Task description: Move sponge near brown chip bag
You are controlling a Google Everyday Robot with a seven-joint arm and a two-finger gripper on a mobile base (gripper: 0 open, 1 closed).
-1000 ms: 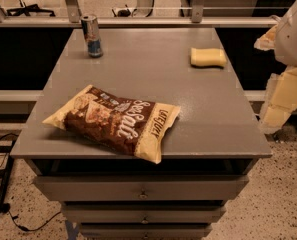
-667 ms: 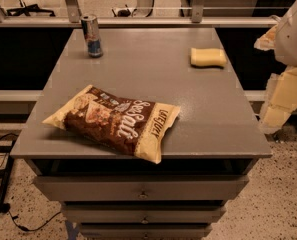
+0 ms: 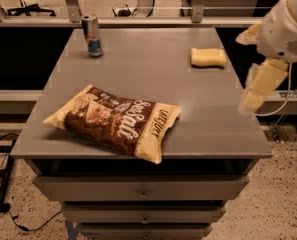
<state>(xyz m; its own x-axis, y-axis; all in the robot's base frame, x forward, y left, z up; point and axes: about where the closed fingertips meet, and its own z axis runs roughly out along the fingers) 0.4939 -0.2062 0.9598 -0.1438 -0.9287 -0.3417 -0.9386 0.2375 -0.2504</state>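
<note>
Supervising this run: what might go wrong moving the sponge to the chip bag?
The gripper hangs off the table's right edge, apart from the sponge; coming in low, it may clip that edge. The sponge lies near that edge and might be nudged off. The bag reaches the front edge; a bump might tip it off.

Single view. The camera looked down obliquely from before the table (image 3: 153,69), at middle range, taking in its whole top; my gripper (image 3: 255,91) hung at the right margin, beside the table's edge.
</note>
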